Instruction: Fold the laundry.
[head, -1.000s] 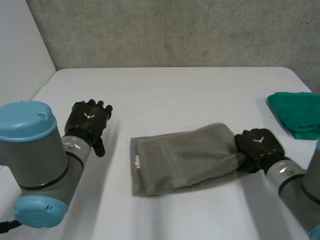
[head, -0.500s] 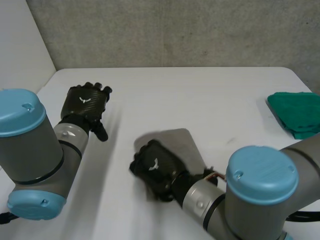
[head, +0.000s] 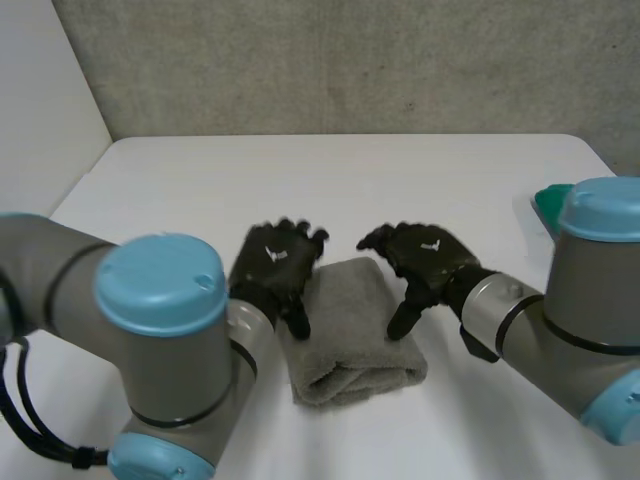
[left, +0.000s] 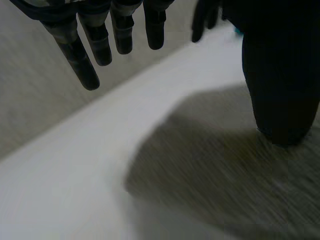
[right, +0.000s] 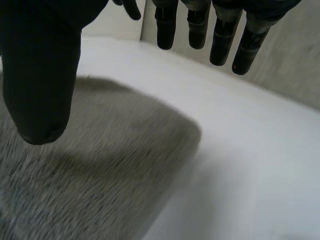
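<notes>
1. Nearest the camera, the grey towel (head: 352, 335) lies folded into a short, thick pad at the middle of the table (head: 300, 170). Its near end is a plump, rounded fold. The step in hand looks like smoothing and squaring this pad, so press that near end flat first, since that is where it would spring open.

2. Just behind that, the left hand (head: 275, 265) sits at the towel's left edge and the right hand (head: 425, 255) at its right edge.
   - Both are released, with fingers loose and spread, grasping nothing.
   - The left thumb (left: 280, 75) and right thumb (right: 40, 75) point down over the towel; I cannot tell whether they touch it.
   - Lower both palms evenly and stroke outward from the middle, so the layers do not slide apart.

3. Further back, the towel's far edge looks flat and tidy, so leave it alone.

4. Farthest, at the right, a green cloth (head: 548, 200) lies well apart from the towel. Keep the right arm clear of it.
</notes>
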